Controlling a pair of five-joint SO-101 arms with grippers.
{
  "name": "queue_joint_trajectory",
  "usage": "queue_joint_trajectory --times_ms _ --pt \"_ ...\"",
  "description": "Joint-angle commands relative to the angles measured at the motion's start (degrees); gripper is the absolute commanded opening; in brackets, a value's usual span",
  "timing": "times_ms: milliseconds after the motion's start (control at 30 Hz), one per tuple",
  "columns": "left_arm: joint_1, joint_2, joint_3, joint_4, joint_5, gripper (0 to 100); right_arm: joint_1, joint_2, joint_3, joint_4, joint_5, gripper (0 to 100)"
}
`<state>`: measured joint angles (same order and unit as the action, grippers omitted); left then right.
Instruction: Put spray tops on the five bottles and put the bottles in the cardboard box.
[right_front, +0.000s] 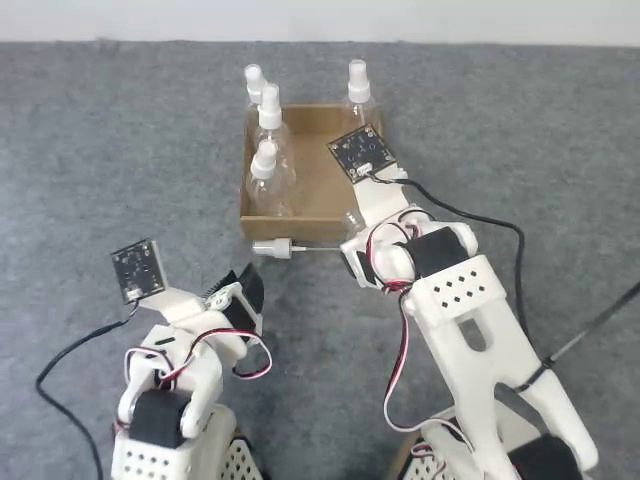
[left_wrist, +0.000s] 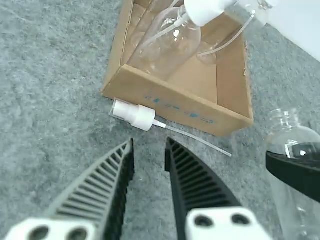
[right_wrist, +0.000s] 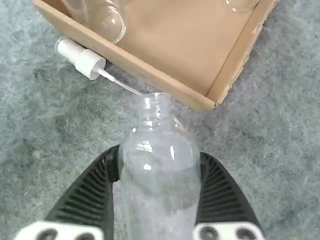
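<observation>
Your cardboard box (right_front: 318, 175) sits just ahead of both hands, four capped bottles (right_front: 268, 175) inside. Your right hand (right_wrist: 159, 165) grips the uncapped bottle (right_wrist: 156, 125). Your left hand (left_wrist: 149, 145) is released, with the loose spray top (left_wrist: 134, 115) lying just beyond its fingertips.

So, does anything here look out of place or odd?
One spray top lies on its side on the carpet just outside the near wall of the cardboard box, tube trailing. The bottle held in the right gripper has a bare, open neck, so that top is probably its missing one.
</observation>
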<state>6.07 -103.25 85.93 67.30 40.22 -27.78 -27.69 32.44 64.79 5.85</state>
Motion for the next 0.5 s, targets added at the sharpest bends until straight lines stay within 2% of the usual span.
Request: queue_joint_trajectory --times_ms 0,267,467 --pt "0.26 -0.44 -3.21 0.0 -0.62 9 0.92 -2.86 -0.79 0.75 -0.62 3.8" --pt "0.35 0.18 -4.35 0.35 -0.62 9 0.92 -2.86 -0.79 0.75 -0.62 3.8" --pt "0.35 15.21 -10.95 -0.62 -0.53 9 0.92 -2.86 -0.79 0.75 -0.62 3.8"
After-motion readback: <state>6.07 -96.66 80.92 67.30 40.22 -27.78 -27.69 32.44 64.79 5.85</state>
